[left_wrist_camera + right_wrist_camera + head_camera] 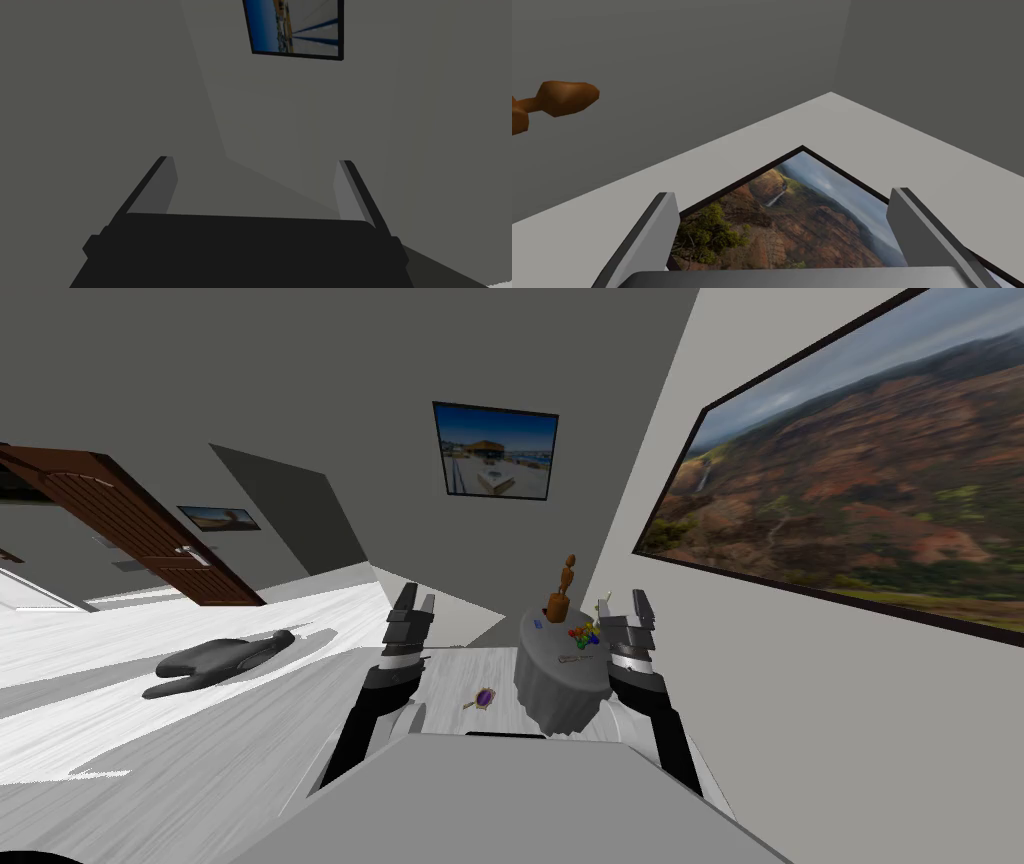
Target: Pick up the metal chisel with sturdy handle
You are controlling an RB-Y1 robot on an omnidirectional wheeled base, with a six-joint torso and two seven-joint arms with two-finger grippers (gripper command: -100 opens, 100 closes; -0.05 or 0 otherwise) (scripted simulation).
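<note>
Arms up, left gripper [413, 600] wide open and empty, right gripper [627, 606] likewise, beside round table [560, 700], brown figure [562, 588] and coloured toys [585, 636] crowding its top, purple trinket [485, 698] on floor.

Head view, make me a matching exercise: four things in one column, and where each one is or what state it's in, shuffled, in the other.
Things:
1. wooden figure
2. purple trinket
3. dark grey shape
4. left gripper

Places or states:
A. open, holding nothing
B. lying on the floor, out toward the door
C. upright on the round table
D. on the floor close beside the table

Pairs: 1-C, 2-D, 3-B, 4-A.
</note>
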